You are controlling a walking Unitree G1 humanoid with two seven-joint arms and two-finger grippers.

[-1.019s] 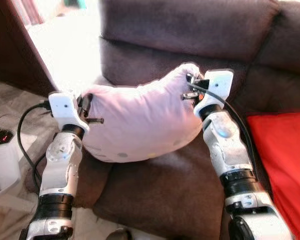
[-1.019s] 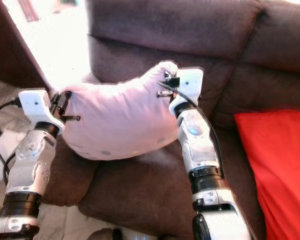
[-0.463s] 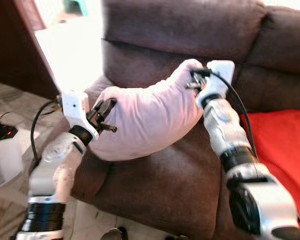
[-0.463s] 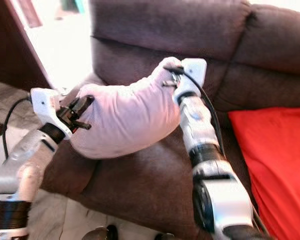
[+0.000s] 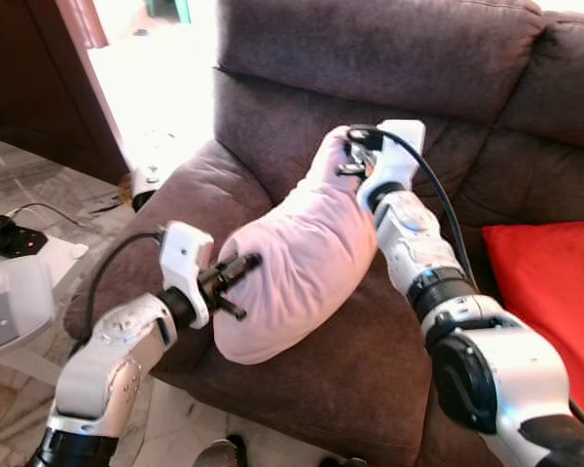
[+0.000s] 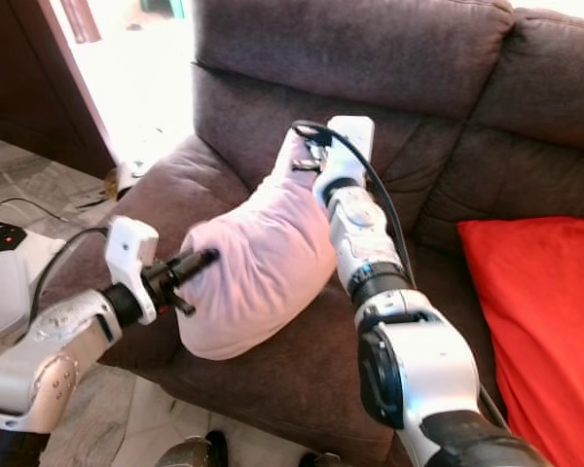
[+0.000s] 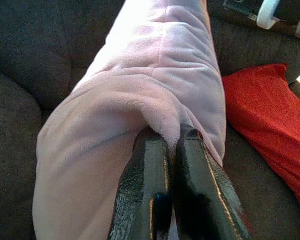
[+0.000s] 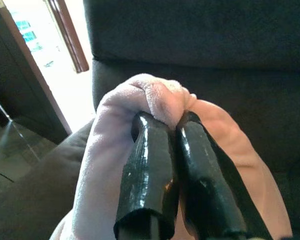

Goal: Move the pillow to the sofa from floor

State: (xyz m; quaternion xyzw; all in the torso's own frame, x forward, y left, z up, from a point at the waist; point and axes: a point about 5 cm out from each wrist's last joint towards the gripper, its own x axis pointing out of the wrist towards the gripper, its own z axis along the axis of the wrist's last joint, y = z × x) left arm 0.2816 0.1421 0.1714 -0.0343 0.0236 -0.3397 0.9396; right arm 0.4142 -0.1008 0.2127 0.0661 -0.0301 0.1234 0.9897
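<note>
Under my grippers is a dark brown sofa point(image 5: 370, 58) with a thick seat, a padded armrest on my left and a tall creased backrest. Past the armrest the floor point(image 5: 19, 185) is pale glossy tile, and a bright doorway point(image 5: 156, 68) washes out beyond it. A white appliance point(image 5: 10, 302) stands on the tile beside my left arm.

The pink pillow point(image 5: 302, 253) hangs stretched between my grippers, its lower end held above the seat by the armrest and its upper end held in front of the backrest. My left gripper point(image 5: 241, 275) is pinched tight on the lower end; my right gripper point(image 5: 350, 156) is pinched tight on a bunched corner at the top.

To the right of my right gripper a red cushion point(image 5: 545, 292) lies on the seat, cut off at the frame edge. From the head views my right fingertips are buried in the fabric and hard to make out.

The right wrist view gives them clearly: both fingers point(image 8: 150, 165) squeezing a fold. The left wrist view shows my left fingers point(image 7: 145, 190) closed on the plush edge, with the red cushion beyond.
</note>
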